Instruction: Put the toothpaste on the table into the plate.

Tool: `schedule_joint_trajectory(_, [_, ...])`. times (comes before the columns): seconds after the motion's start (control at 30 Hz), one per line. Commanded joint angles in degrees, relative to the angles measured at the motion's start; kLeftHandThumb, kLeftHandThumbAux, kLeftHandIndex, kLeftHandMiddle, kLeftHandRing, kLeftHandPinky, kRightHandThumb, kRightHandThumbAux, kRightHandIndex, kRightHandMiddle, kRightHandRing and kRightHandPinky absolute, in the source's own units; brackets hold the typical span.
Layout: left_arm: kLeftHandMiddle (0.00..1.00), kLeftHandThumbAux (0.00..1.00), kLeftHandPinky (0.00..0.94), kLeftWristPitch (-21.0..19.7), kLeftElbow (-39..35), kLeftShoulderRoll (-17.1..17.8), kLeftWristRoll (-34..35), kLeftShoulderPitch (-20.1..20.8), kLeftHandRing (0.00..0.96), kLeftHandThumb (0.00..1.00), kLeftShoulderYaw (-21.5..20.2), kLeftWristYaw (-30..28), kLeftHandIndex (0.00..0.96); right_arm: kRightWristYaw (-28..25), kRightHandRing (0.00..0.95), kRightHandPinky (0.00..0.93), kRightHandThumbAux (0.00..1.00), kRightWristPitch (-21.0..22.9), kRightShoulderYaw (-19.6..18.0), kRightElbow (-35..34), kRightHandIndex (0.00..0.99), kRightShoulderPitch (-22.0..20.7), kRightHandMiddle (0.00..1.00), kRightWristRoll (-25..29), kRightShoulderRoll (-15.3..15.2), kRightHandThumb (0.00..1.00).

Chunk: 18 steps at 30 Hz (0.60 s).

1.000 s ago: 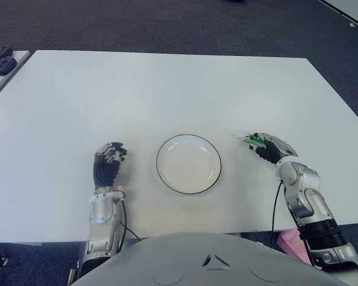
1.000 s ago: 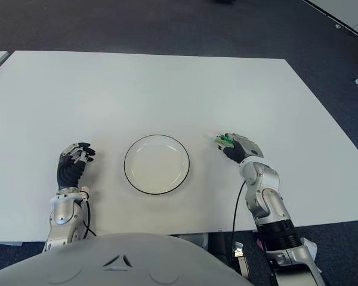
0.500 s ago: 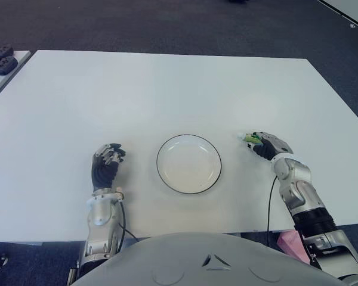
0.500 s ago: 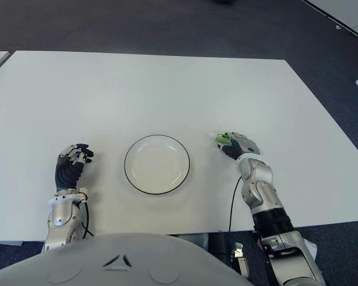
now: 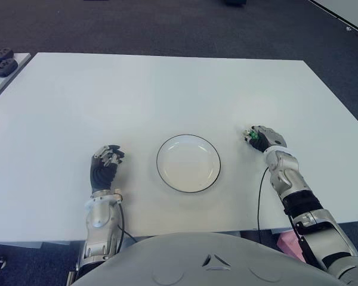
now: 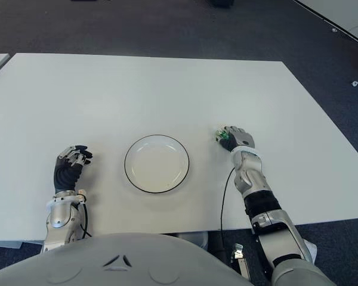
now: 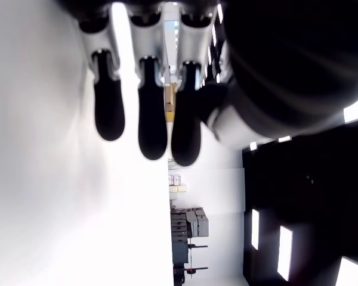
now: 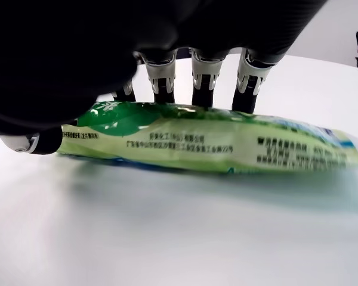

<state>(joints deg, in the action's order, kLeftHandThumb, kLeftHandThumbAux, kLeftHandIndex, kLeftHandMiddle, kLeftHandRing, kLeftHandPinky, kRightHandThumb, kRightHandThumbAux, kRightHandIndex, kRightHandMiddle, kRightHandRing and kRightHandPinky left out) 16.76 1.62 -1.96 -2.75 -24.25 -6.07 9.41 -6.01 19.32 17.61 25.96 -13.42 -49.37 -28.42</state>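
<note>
The toothpaste [image 8: 197, 143] is a green and white tube, lying flat just above or on the white table [image 5: 167, 89], right of the plate. My right hand [image 5: 262, 138] is curled over it: the fingers [image 8: 203, 83] stand behind the tube and the thumb presses its end. Only a green tip of the toothpaste [image 5: 251, 136] shows from the head. The white plate [image 5: 188, 164] with a dark rim is bare and sits in front of me, a hand's width left of that hand. My left hand [image 5: 106, 164] shows left of the plate, fingers relaxed and holding nothing.
Dark objects [image 5: 0, 59] lie on a separate surface beyond the table's far left corner. Dark carpet surrounds the table. The table's right edge runs a short way beyond my right hand.
My right hand has shifted slightly away from me and turned at the wrist, the forearm swinging in, with the toothpaste still under its fingers. The left hand stayed where it was.
</note>
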Motion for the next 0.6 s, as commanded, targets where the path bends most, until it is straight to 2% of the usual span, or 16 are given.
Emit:
schedule_joint_trajectory(0.03, [0.538,0.720,0.501,-1.8,0.2,0.3,1.0,-1.2,0.517,0.709,-0.4,-1.1,0.431,-1.3,0.000,0.000,0.148,0.8,3.4,11.9,0.000,1.6,0.000,2.0,4.1,0.545])
schedule_joint_trajectory(0.43, [0.540,0.719,0.497,-2.9,-1.2,0.5,1.3,-1.8,0.517,0.709,-0.3,-1.0,0.431,4.2,0.000,0.000,0.162,0.5,5.3,17.5,0.000,0.1,0.000,2.1,5.7,0.553])
schedule_joint_trajectory(0.6, [0.541,0.719,0.489,-3.6,-1.6,0.4,1.0,-1.8,0.515,0.708,-0.3,-0.7,0.431,7.3,0.000,0.000,0.204,0.4,5.9,19.3,0.000,-0.2,0.000,2.1,6.3,0.571])
